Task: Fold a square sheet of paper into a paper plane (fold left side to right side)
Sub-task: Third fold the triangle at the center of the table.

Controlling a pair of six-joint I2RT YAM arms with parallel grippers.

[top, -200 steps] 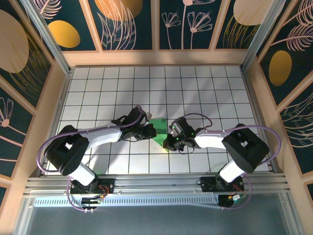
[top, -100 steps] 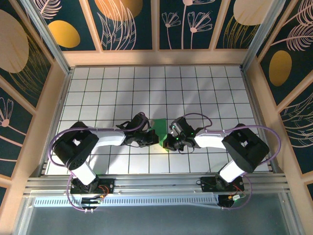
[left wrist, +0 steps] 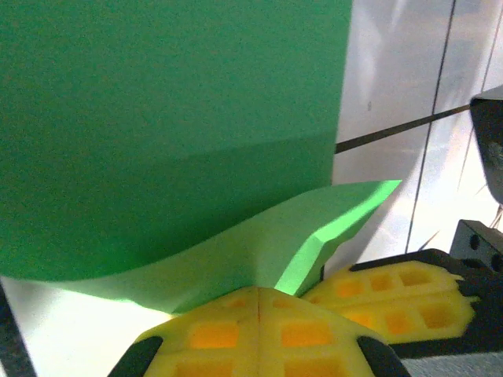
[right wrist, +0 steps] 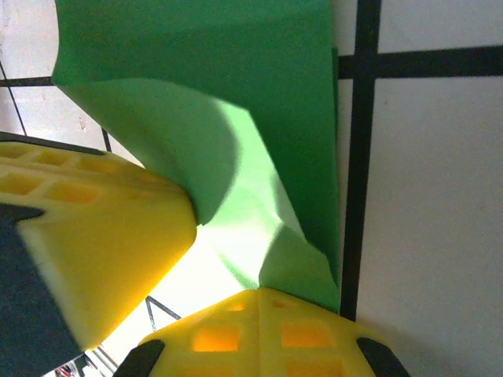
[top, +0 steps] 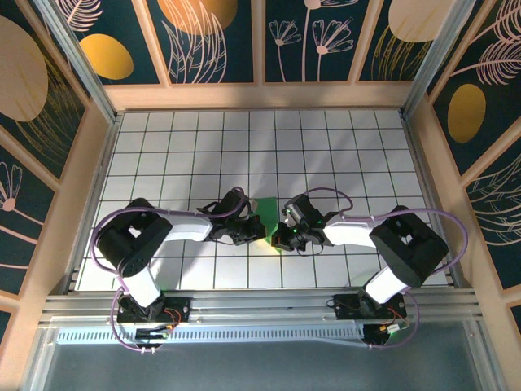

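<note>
A: Top view, entries?
B: One green paper (top: 264, 213), lying on the tiled desk (top: 326, 147) between both arms. Left pincer (top: 256, 232) sat at its left edge, right pincer (top: 279, 238) at its near corner.
A: Left wrist?
B: Left pincer (left wrist: 259, 306) was clenched on a raised flap of paper (left wrist: 173, 118); the rest lay flat.
A: Right wrist?
B: Right pincer (right wrist: 259, 308) was clenched on a lifted, curled corner of paper (right wrist: 236, 78).
</note>
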